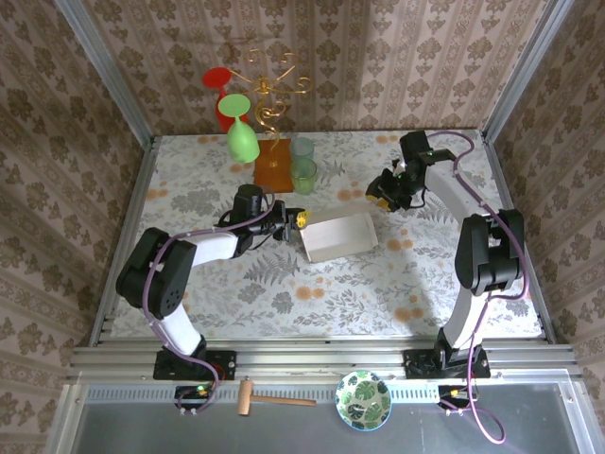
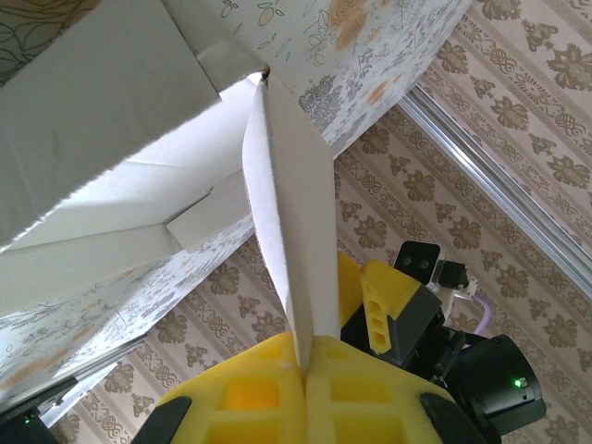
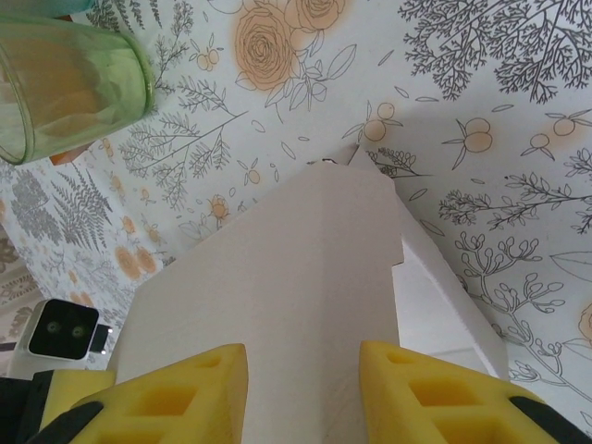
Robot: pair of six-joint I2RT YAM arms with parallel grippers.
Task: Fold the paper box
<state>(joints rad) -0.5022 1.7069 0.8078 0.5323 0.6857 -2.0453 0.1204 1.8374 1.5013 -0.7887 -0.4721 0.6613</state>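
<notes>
The paper box point(image 1: 338, 236) lies near the middle of the top view on the flowered table point(image 1: 236, 284), just below and to the right of the orange block point(image 1: 274, 170) and the green cup point(image 1: 302, 173). From above it already reads as a shallow rectangle with a raised rim rather than a flat sheet, so the main walls look to be up.

The left gripper point(image 1: 295, 219) is at the box's left edge. In the left wrist view its yellow fingers point(image 2: 268, 388) are pressed together on a thin flap of the box, seen edge-on and running up the centre of the frame. Beside that flap, at the left of the frame, a small tab and an inner crease are visible, and the end there looks open, not yet tucked.

The right gripper point(image 1: 383, 197) hovers at the box's upper right corner. In the right wrist view its fingers point(image 3: 176, 398) stand apart at the bottom of the frame with the pale panel between and beyond them; I cannot tell whether they touch it.

By my judgement the fold is well under way. What seems left is turning in the pinched left flap and settling the right end.
</notes>
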